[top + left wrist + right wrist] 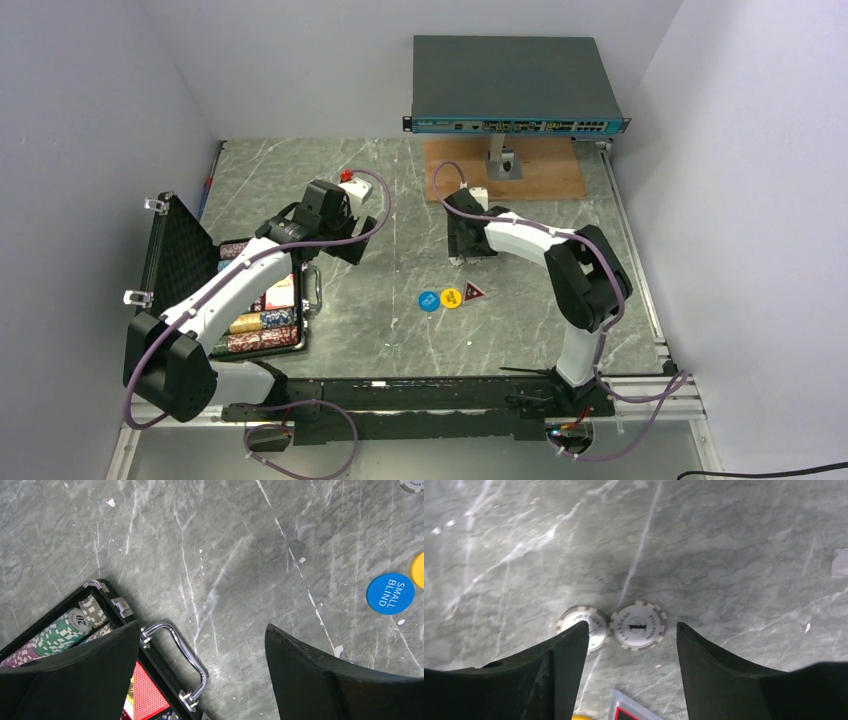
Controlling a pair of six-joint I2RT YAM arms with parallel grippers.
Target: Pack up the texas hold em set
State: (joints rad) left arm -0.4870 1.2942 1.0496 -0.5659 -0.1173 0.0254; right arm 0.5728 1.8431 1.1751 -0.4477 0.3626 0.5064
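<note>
Right wrist view: right tool finger partly hides one white chip.

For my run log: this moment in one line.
left pincer: open, beside open case | right pincer: open over two white chips | blue disc, yellow disc, red token: unpacked

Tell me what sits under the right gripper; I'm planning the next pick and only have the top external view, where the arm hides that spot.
Observer: A white chip marked 1 and a second white chip lie flat, side by side.
Operator: Is either lined up for a grasp?
Observer: The chip marked 1 sits in the gap of the open right gripper; one finger partly covers the second.
Operator: What's the blue disc?
Observer: It reads SMALL BLIND.
</note>
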